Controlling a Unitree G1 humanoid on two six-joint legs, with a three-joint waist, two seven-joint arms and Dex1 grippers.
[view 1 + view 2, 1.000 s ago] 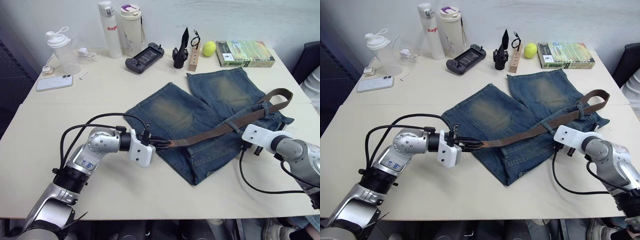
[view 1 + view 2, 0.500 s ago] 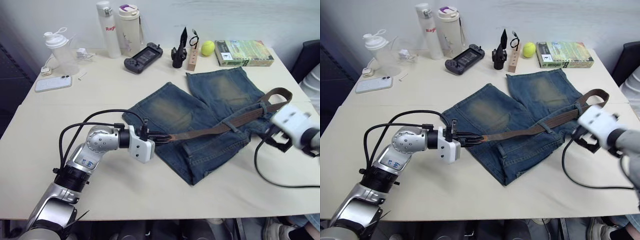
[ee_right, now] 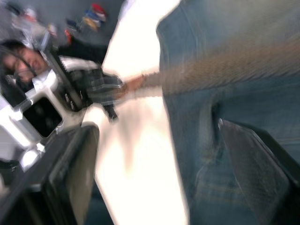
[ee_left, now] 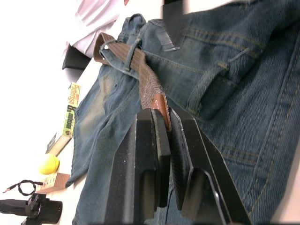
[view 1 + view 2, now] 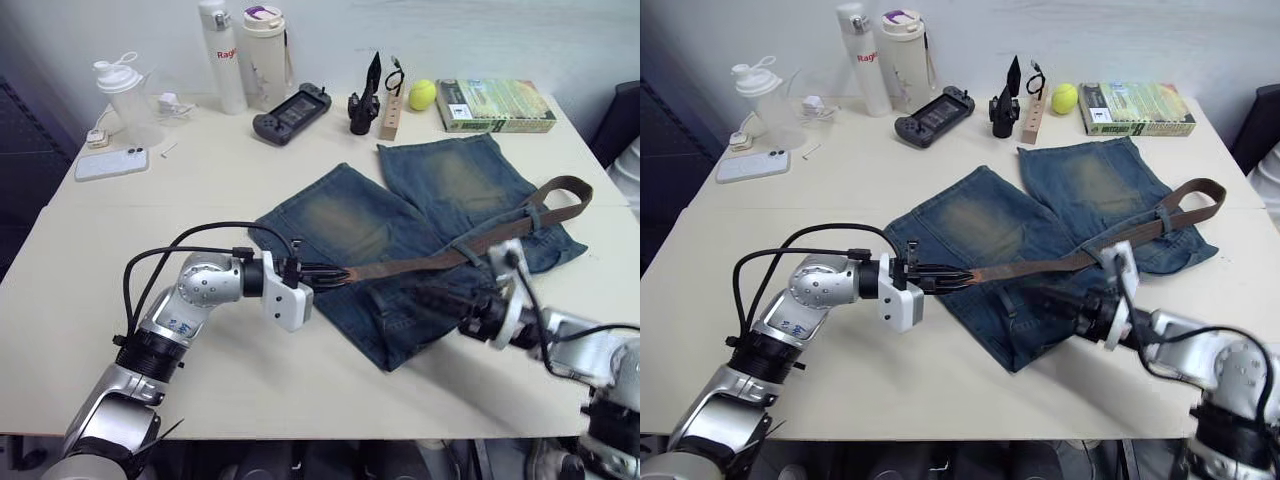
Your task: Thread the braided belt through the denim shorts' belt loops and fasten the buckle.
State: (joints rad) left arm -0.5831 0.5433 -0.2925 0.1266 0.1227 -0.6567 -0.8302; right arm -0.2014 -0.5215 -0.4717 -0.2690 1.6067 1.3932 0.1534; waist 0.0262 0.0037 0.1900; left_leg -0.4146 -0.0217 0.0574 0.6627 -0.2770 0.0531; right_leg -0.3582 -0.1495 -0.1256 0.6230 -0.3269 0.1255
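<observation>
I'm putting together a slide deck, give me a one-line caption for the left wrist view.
Left hand shut on the braided belt's leather tip, the belt running back through loops on the denim shorts.

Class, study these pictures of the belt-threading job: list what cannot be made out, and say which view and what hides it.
- The buckle: not identifiable; the braided belt far end loops at the shorts' edge, too small in the eye views.
- Right gripper: motion-blurred over the denim shorts, so any contact is unclear.
- Right wrist view: smeared; belt loops unreadable.
- Belt tip: partly covered by the left gripper fingers.
</observation>
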